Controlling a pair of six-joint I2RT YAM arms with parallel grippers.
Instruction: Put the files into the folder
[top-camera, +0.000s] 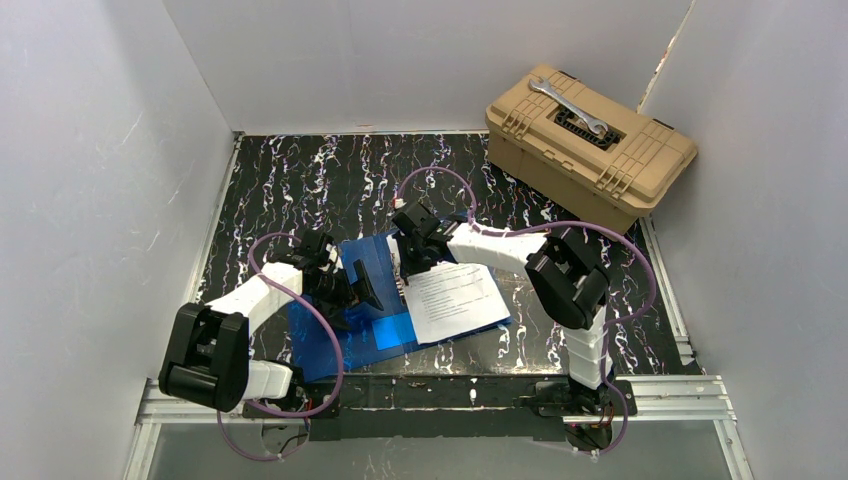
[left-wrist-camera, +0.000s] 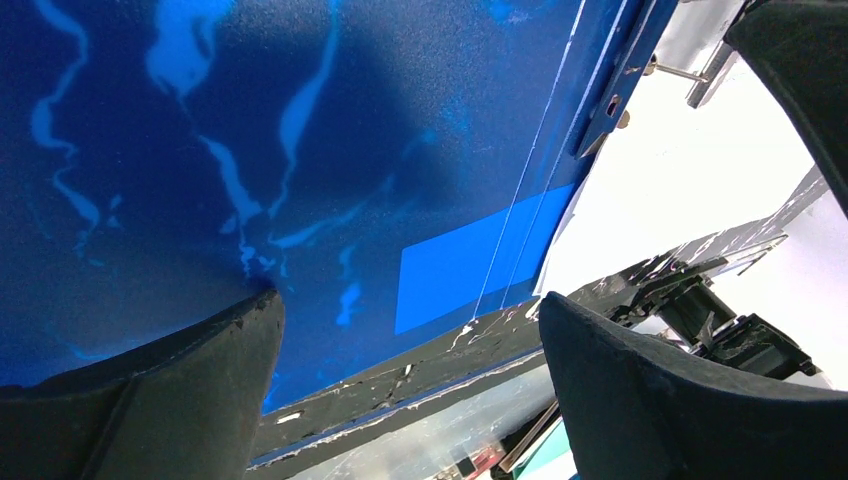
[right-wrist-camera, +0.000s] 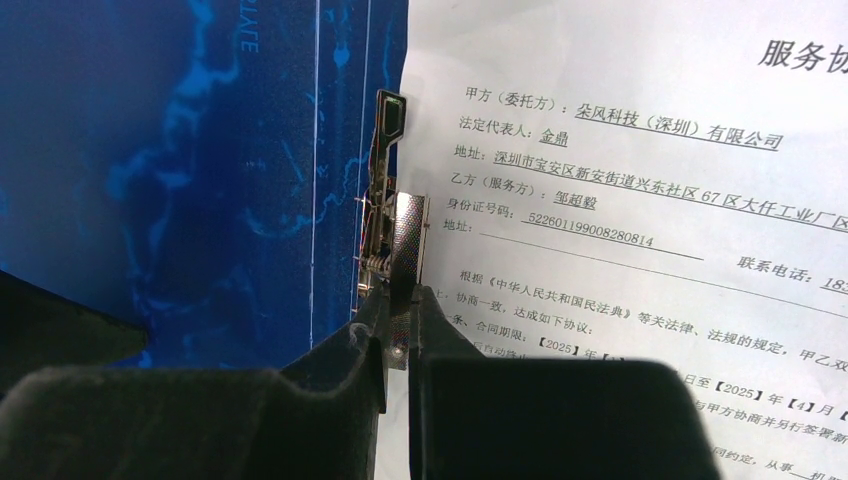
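Near centre I log the folder (top-camera: 322, 352) lying open, the files (top-camera: 458, 300) on its right half. Left gripper (left-wrist-camera: 408, 312), fingers spread, over the left cover; right gripper (right-wrist-camera: 401, 308) pinches the spine's metal clip (right-wrist-camera: 406, 232). Far right: tan toolbox (top-camera: 590, 152), wrench (top-camera: 568, 107) on top.

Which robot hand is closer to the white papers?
Right. The right gripper is shut on the metal clip at the edge of the papers; the left gripper hangs open over the blue folder, off to their side.
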